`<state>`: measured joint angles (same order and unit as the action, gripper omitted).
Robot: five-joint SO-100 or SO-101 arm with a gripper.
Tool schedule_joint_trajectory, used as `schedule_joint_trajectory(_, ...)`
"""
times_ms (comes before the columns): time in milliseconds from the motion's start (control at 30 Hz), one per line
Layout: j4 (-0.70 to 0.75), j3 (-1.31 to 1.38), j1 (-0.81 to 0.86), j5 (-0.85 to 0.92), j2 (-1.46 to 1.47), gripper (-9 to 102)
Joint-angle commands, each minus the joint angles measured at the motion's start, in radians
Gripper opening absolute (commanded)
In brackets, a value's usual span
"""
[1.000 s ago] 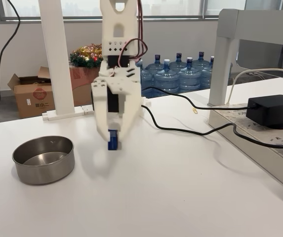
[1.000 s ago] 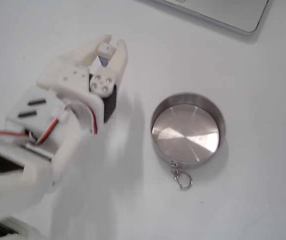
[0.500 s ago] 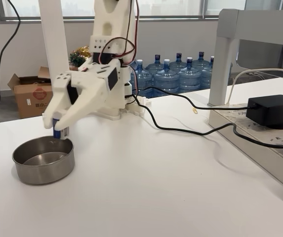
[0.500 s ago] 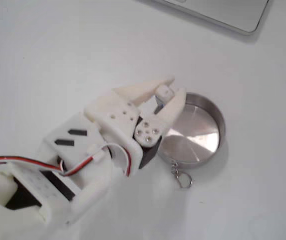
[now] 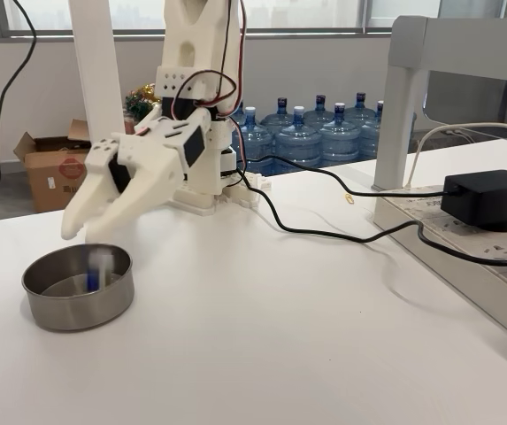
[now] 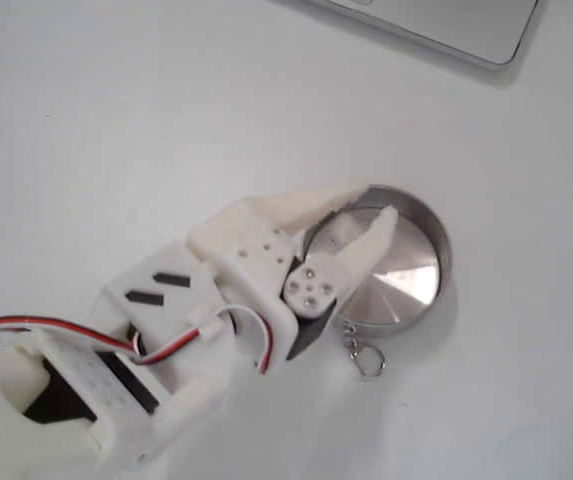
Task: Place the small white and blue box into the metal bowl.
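Observation:
The small white and blue box (image 5: 101,267) is a blurred streak inside the metal bowl (image 5: 76,312), right under my fingertips and free of them. My gripper (image 5: 85,233) hangs open just above the bowl's far rim with nothing between its fingers. From above, the gripper (image 6: 374,201) reaches over the left part of the metal bowl (image 6: 421,285), fingers spread. Between them the shiny floor shows, but the box can't be made out.
A black power adapter (image 5: 487,197) sits on a power strip at the right, and its black cable (image 5: 324,232) runs across the table to the arm's base. A key ring (image 6: 364,356) lies against the bowl's near side. A white post (image 5: 103,106) stands behind.
The gripper swung from mid-table to over the bowl carrying the box. It has now opened, and the box has dropped out of the fingers into the bowl.

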<state>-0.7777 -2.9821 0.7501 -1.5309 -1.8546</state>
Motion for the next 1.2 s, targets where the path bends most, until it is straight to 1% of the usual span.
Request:
schedule_joint_trajectory(0,-0.015,0.002,-0.006,0.006,-0.008,11)
schedule_joint_trajectory(267,-0.014,-0.006,-0.023,0.006,-0.014,10)
schedule_joint_trajectory(367,-0.014,-0.043,-0.069,0.006,-0.052,1)
schedule_joint_trajectory(400,-0.014,-0.054,-0.089,0.006,-0.066,-3)
schedule_joint_trajectory(433,-0.015,-0.063,-0.112,0.006,-0.078,-5)
schedule_joint_trajectory(567,-0.015,-0.103,-0.215,0.008,-0.163,-4)
schedule_joint_trajectory(633,-0.009,-0.129,-0.304,0.011,-0.218,-4)
schedule_joint_trajectory(700,-0.002,-0.158,-0.403,0.052,-0.282,-4)
schedule_joint_trajectory(733,-0.002,-0.164,-0.449,0.101,-0.296,-4)
schedule_joint_trajectory(800,-0.002,-0.173,-0.52,0.255,-0.313,-4)
schedule_joint_trajectory(1067,0.003,-0.201,-0.825,1.098,-0.319,-4)
schedule_joint_trajectory(1100,0.025,-0.209,-0.853,1.189,-0.345,-4)
schedule_joint_trajectory(1167,0.158,-0.215,-0.891,1.316,-0.457,-4)
